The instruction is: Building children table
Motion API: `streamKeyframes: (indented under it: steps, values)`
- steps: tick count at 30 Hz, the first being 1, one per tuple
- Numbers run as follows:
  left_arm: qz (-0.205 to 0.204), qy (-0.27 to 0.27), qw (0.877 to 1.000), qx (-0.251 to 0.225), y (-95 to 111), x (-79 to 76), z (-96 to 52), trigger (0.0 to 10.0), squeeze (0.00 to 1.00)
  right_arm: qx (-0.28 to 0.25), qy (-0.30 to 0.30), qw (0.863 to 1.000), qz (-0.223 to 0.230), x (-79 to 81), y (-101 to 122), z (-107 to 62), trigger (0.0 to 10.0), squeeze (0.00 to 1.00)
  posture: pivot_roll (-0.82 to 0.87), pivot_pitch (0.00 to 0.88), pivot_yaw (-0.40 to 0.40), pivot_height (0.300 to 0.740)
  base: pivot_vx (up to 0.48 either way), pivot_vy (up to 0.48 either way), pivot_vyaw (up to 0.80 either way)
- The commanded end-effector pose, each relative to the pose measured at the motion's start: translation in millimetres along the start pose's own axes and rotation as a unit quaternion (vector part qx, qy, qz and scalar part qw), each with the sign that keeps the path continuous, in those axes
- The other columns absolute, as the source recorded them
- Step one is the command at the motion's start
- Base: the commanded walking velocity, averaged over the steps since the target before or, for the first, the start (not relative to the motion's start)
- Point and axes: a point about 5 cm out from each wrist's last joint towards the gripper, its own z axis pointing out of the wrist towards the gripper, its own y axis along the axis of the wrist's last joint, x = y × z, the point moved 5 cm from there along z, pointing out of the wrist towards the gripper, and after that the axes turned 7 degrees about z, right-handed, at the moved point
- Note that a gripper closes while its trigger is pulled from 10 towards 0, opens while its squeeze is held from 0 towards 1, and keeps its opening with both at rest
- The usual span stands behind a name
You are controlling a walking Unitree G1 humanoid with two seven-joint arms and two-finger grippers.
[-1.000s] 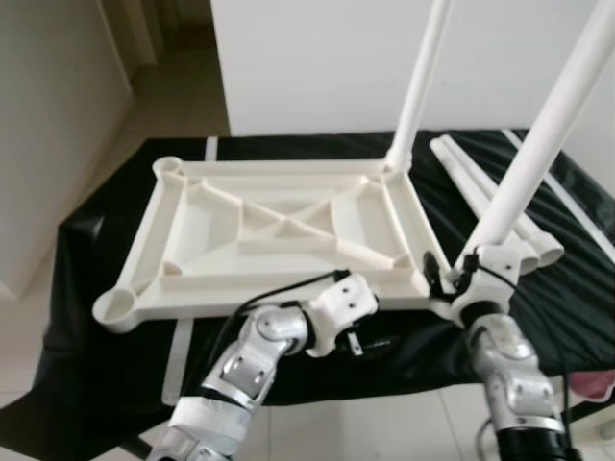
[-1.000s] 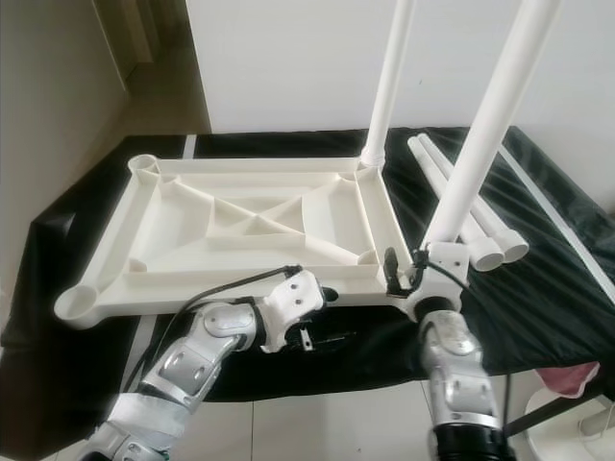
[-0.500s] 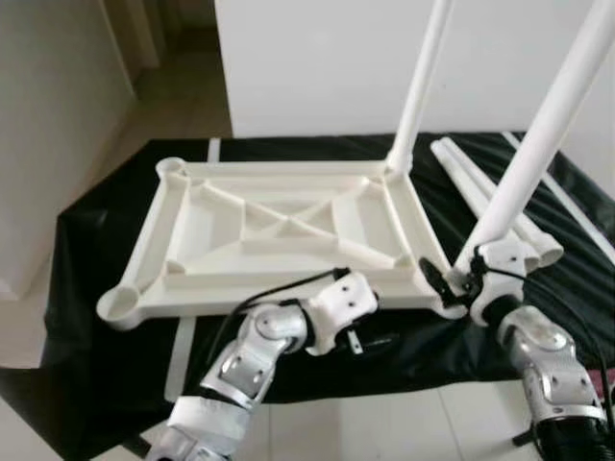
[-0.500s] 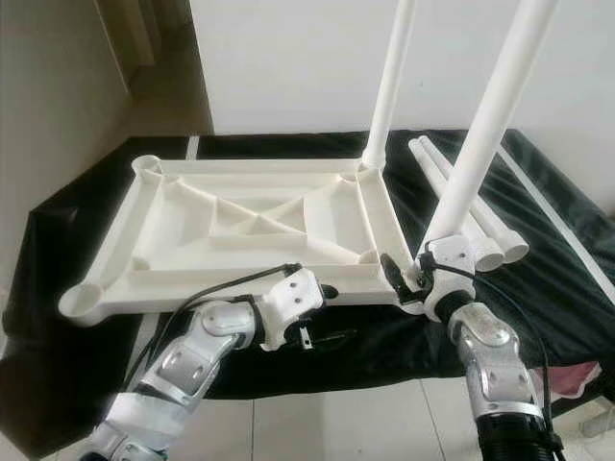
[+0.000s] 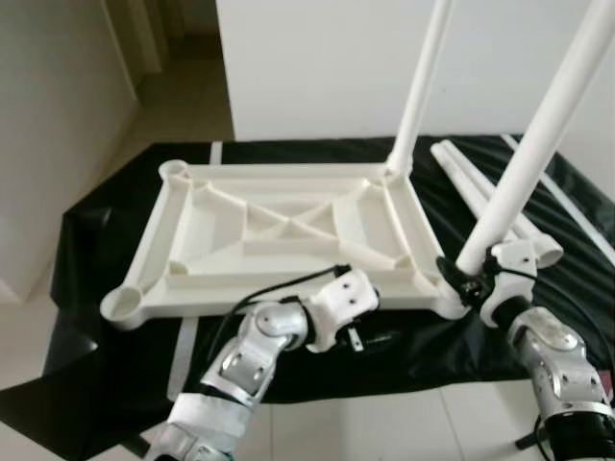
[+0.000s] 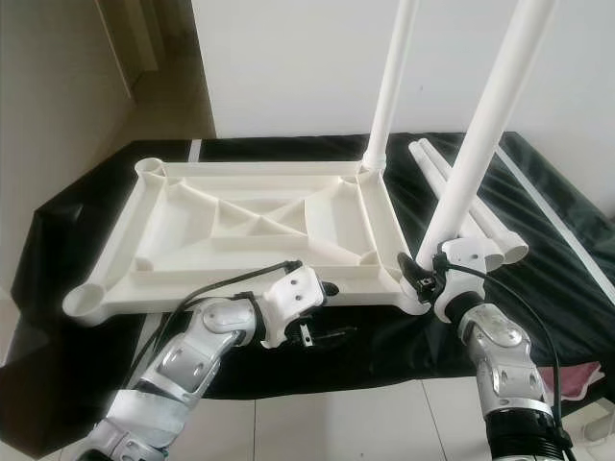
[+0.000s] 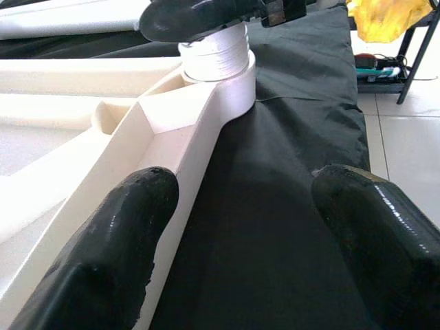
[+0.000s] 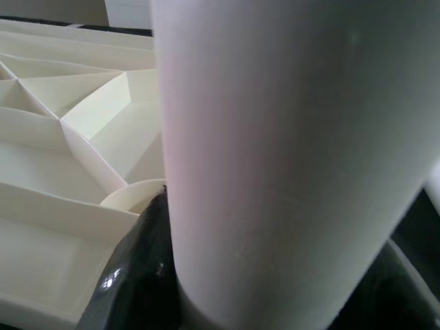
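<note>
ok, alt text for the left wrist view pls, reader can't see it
The left gripper's two black fingers sit open over black cloth, one finger beside the edge of the white tabletop. Ahead, the right gripper clamps a white leg at the corner socket.

White tabletop point(image 5: 279, 235) lies upside down on black cloth point(image 5: 96, 250); two legs stand in its right corners, far leg point(image 5: 420, 82) and near leg point(image 5: 533, 144); right gripper point(image 5: 463, 285) clasps the near leg's base; left gripper point(image 5: 370, 331) sits open at the front edge; two loose legs point(image 5: 480, 192) lie right.
</note>
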Motion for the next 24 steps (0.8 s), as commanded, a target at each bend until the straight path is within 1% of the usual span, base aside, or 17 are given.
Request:
streamKeyframes:
  steps: [1,5,7,11,13,15,16,17,18,20,21,24]
  values:
    - [-0.002,0.031,0.999,0.008,-2,8.9,-2.0,10.0,0.0,0.02,-0.015,1.0,0.014,0.7,-13,-0.6,10.0,0.0,0.03,0.0,0.007,0.74,0.0,0.0,0.0]
    - [-0.002,0.032,0.999,0.009,-2,9.7,-2.2,10.0,0.0,0.007,-0.043,0.999,0.027,0.8,-10,2.2,10.0,0.0,0.03,0.0,0.007,0.74,0.0,0.0,0.0]
    - [-0.002,0.032,0.999,0.009,-2,9.8,-2.2,10.0,0.0,0.006,-0.048,0.998,0.031,0.6,-10,2.6,10.0,0.0,0.03,0.0,0.007,0.74,0.0,0.0,0.0]
    - [-0.002,0.033,0.999,0.008,-2,10.2,-1.9,10.0,0.0,-0.003,-0.096,0.994,0.056,-1.1,-9,5.1,10.0,0.0,0.03,0.0,0.008,0.74,0.0,0.0,0.0]
    - [-0.002,0.034,0.999,0.008,-2,10.3,-1.8,10.0,0.0,-0.003,-0.101,0.993,0.061,-1.3,-9,5.3,10.0,0.0,0.03,0.0,0.008,0.74,0.0,0.0,0.0]
    - [-0.004,0.035,0.999,0.006,-1,10.3,-0.3,10.0,0.0,0.002,-0.155,0.984,0.085,0.3,-15,8.8,10.0,0.0,0.03,0.0,0.001,0.74,0.0,0.0,0.0]
    - [-0.004,0.035,0.999,0.006,-1,10.3,-0.3,10.0,0.0,0.002,-0.155,0.984,0.085,0.3,-15,8.8,10.0,0.0,0.03,0.0,0.001,0.74,0.0,0.0,0.0]
    - [-0.005,0.035,0.999,0.005,0,9.9,0.4,10.0,0.0,0.002,-0.175,0.98,0.092,2.4,-16,10.4,10.0,0.0,0.03,0.0,-0.001,0.74,0.0,0.0,0.0]
    - [-0.005,0.035,0.999,0.005,0,9.9,0.4,10.0,0.0,0.002,-0.175,0.98,0.092,2.4,-16,10.4,10.0,0.0,0.03,0.0,-0.001,0.74,0.0,0.0,0.0]
    - [-0.008,0.035,0.999,0.002,1,8.5,1.4,10.0,0.0,0.003,-0.201,0.975,0.095,5.0,-18,11.6,10.0,0.0,0.03,0.0,-0.003,0.74,0.0,0.0,0.0]
    - [-0.008,0.035,0.999,0.002,1,8.5,1.4,10.0,0.0,0.003,-0.201,0.975,0.095,5.0,-18,11.6,10.0,0.0,0.03,0.0,-0.003,0.74,0.0,0.0,0.0]
    - [-0.018,0.047,0.999,-0.002,2,9.7,1.4,10.0,0.0,0.005,-0.261,0.959,0.111,8.3,-19,11.8,10.0,0.0,0.03,0.0,-0.007,0.74,0.0,0.0,0.0]
